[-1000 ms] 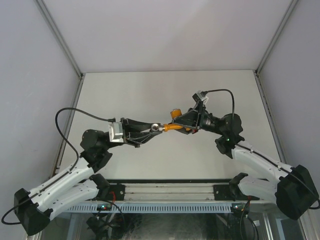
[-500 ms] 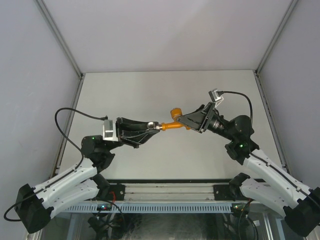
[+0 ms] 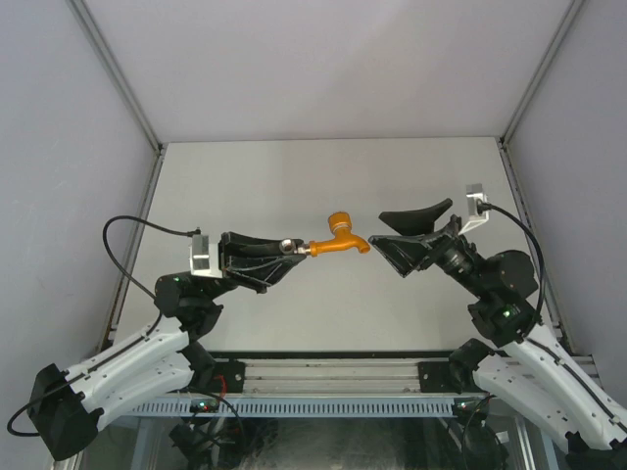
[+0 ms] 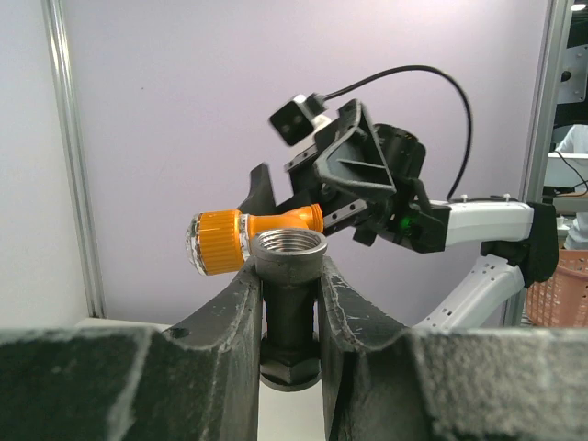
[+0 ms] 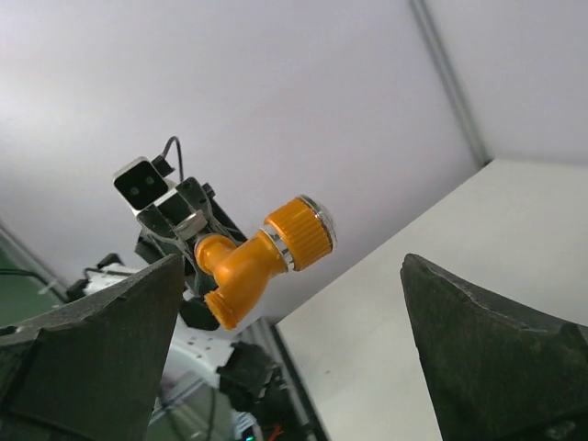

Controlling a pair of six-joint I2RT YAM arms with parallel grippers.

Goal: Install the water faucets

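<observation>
1. The left pincer point(image 3: 287, 251) was pressed together on the grey threaded metal fitting point(image 4: 289, 246) and held it clear above the white tabletop point(image 3: 294, 176).
2. The small orange plastic tap body with an angled spout point(image 3: 339, 235) projected beyond the tip of the left pincer, joined to the fitting.
3. The right pincer point(image 3: 380, 228) was spread wide and held nothing. One second earlier it had enclosed the tap body. It had since released it and drawn back, so the tap lay just ahead of its fingers, with a clear gap between.
4. The tap stayed on the fitting without support from the right pincer. This suggested that the joint had engaged. Whether it was fully tight could not be told.
5. Probable next step: the right pincer takes a fresh grip for a further turn, or the assembly is complete.
</observation>
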